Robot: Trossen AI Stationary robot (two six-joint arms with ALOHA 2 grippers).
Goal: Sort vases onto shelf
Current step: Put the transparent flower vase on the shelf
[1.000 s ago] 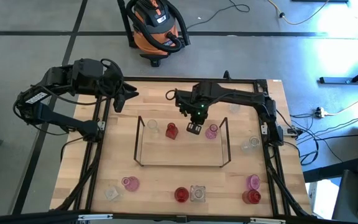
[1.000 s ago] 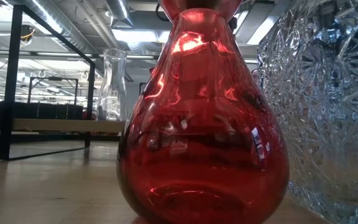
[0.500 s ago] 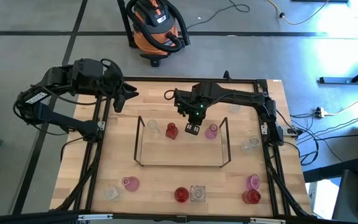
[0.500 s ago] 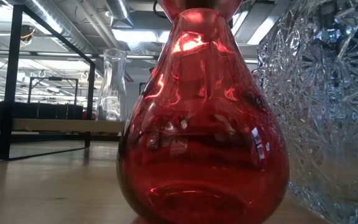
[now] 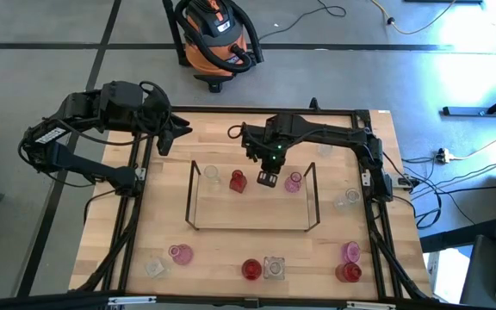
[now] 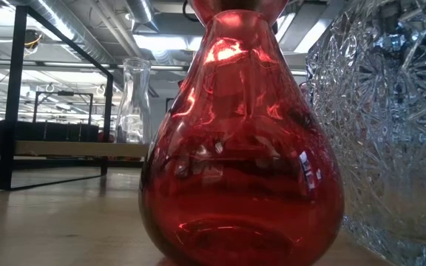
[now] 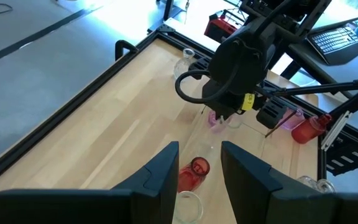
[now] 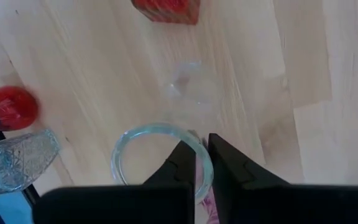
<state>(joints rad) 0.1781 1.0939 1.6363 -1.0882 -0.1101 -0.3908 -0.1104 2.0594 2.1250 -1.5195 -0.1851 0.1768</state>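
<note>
Over the low dark wire shelf, the right gripper hangs, fingers nearly together on a clear glass vase's rim; next, release cleanly. Left gripper waits apart, open.

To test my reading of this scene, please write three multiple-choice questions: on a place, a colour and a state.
1. The right gripper is: A at the front edge; B over the shelf, between a red vase and a pink vase; C at the back left corner.
2. The nearest vase in the low view is: A red; B blue; C green.
3. The left gripper is: A shut on a vase; B shut, empty; C open, empty.
Answers: 1 B, seen from above; 2 A, its glass is red; 3 C, its fingers stand apart, nothing between.
</note>
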